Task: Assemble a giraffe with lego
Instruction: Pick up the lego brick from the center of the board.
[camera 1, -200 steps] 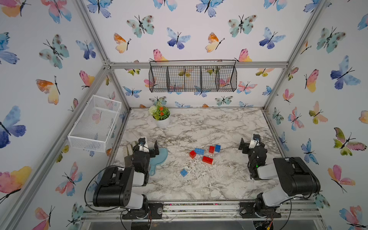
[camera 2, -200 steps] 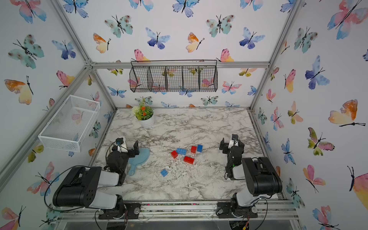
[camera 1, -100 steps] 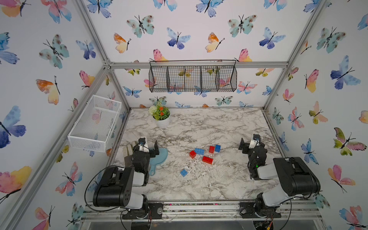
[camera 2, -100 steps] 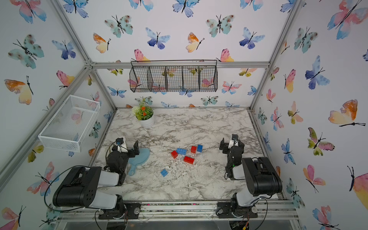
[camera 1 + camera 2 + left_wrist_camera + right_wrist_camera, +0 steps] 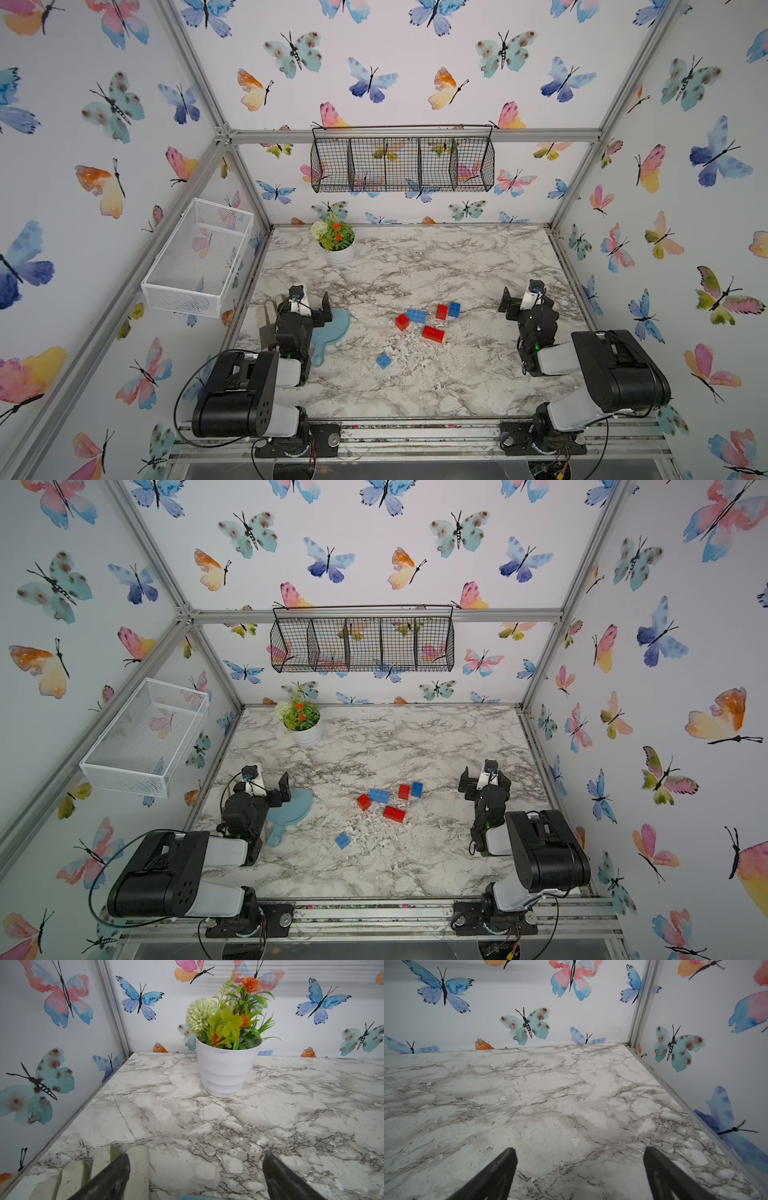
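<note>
Both your jaws stand wide open and empty while the lego [image 5: 416,316] lies loose on the counter [image 5: 415,266], on the right-arm side of the hand mirror [image 5: 337,328], the cluster slightly nearer your right jaws, the lone blue brick [image 5: 383,360] nearer your left jaws.

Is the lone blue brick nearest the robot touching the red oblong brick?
Apart. In both top views a clear gap separates the lone blue brick from the red oblong brick.
</note>
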